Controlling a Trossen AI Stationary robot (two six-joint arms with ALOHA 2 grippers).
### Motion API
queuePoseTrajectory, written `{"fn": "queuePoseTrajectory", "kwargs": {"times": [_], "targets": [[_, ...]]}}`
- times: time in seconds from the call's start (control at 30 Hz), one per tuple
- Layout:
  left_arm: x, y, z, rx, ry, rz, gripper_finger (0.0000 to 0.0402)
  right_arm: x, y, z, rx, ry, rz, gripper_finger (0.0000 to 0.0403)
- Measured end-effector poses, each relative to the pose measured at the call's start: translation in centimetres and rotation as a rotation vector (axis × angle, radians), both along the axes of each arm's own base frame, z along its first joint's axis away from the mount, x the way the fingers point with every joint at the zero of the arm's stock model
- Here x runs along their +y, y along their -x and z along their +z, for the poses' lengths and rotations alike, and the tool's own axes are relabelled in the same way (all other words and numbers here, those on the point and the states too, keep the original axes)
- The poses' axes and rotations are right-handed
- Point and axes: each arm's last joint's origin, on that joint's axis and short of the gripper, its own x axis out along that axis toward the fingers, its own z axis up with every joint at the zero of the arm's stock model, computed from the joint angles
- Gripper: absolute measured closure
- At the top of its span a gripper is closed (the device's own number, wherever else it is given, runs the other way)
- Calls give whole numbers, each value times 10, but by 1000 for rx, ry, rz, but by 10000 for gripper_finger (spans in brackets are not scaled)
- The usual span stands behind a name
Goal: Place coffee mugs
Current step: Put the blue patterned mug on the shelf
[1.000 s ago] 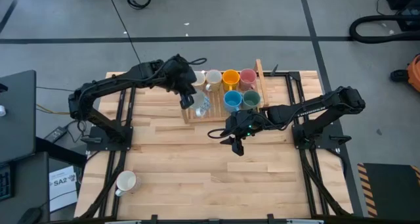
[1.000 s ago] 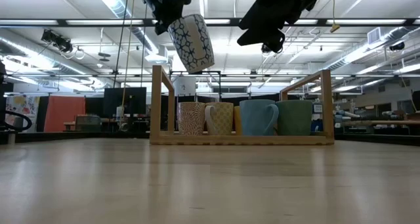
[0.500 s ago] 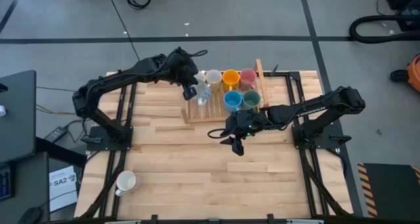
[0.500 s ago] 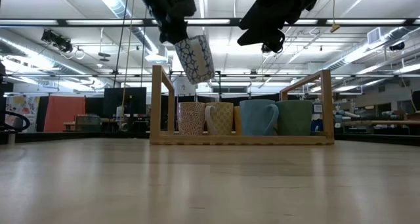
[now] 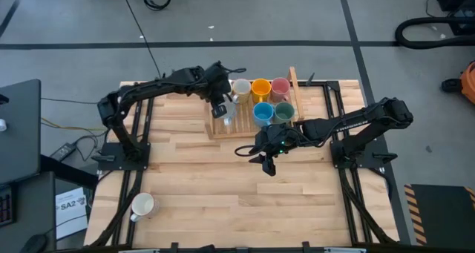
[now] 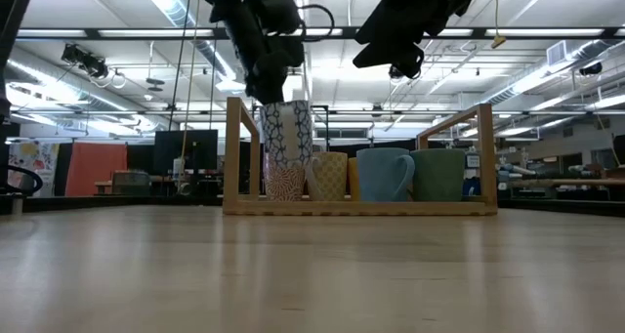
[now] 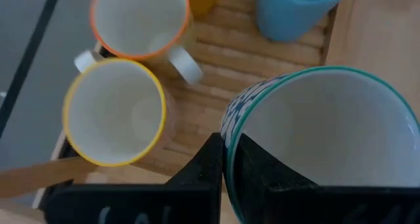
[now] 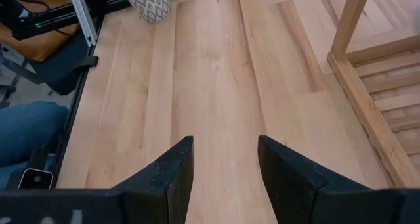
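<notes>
Your left gripper [image 5: 220,104] is clamped on the rim of a white mug [image 6: 286,133] with a dark star pattern, hanging upright over the wooden rack's [image 5: 249,128] left end. Your right gripper [image 5: 268,164] waits with fingers apart near the rack's front edge.

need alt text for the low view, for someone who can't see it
The left claw holds a white mug with a dark star pattern by its rim, partly lowered into a wooden rack. Patterned, cream, blue and green mugs stand in the rack. The right claw hangs empty above.
</notes>
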Motion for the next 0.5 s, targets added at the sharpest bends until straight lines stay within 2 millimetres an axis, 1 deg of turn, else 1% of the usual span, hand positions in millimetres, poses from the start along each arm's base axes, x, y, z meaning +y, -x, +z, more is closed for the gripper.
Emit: {"fn": "queuePoseTrajectory", "kwargs": {"times": [0.23, 0.5], "targets": [[2, -4, -19, 95, 17, -23, 368, 0, 0, 0, 0, 0, 0, 228], [4, -7, -30, 147, 14, -15, 365, 0, 0, 0, 0, 0, 0, 228]]}}
